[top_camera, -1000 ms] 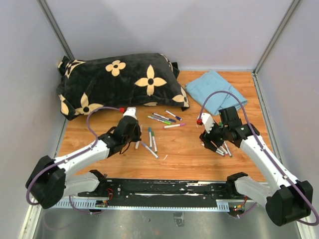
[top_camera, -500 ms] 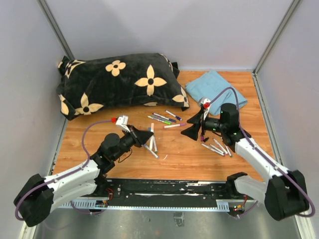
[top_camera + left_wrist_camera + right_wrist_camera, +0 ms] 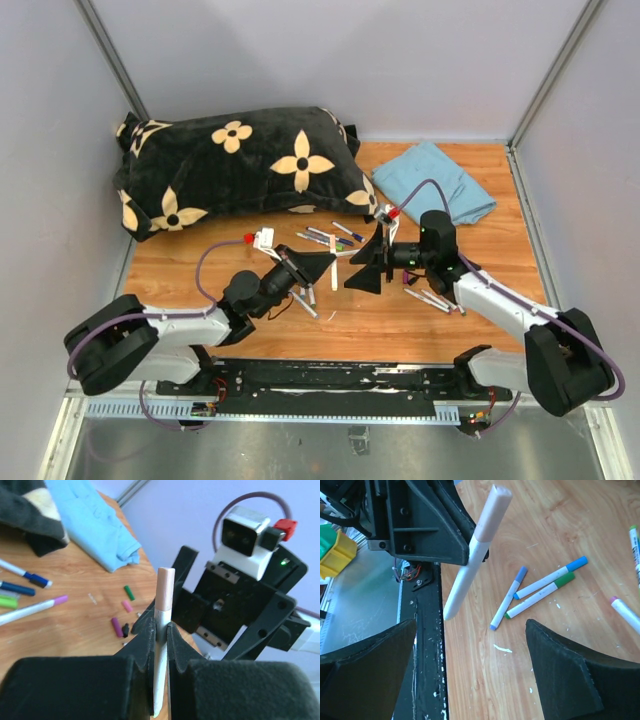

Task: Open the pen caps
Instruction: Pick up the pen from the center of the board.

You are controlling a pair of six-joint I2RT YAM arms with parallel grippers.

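Observation:
My left gripper [image 3: 324,263] is shut on a white-barrelled pen [image 3: 160,650] and holds it upright above the table. The pen's pale pink cap [image 3: 165,587] sticks up past the fingertips. It also shows in the right wrist view [image 3: 491,514]. My right gripper [image 3: 366,264] is open and empty. It faces the left gripper from the right, a short way off, and the pen [image 3: 465,574] lies ahead of its spread fingers [image 3: 569,676]. Loose caps in green [image 3: 129,592], pink [image 3: 127,606], purple [image 3: 116,627] and black [image 3: 125,629] lie on the wood.
Several capped pens [image 3: 330,237] lie mid-table, and more lie under the left arm [image 3: 305,292]. Uncapped pens [image 3: 435,298] lie below the right arm. A black flowered pillow [image 3: 235,165] is at the back left and a blue cloth [image 3: 432,185] at the back right.
Both grippers rose off the table and swung toward the centre to face each other. The left one brought the pink-capped pen with it; the gap between them has narrowed.

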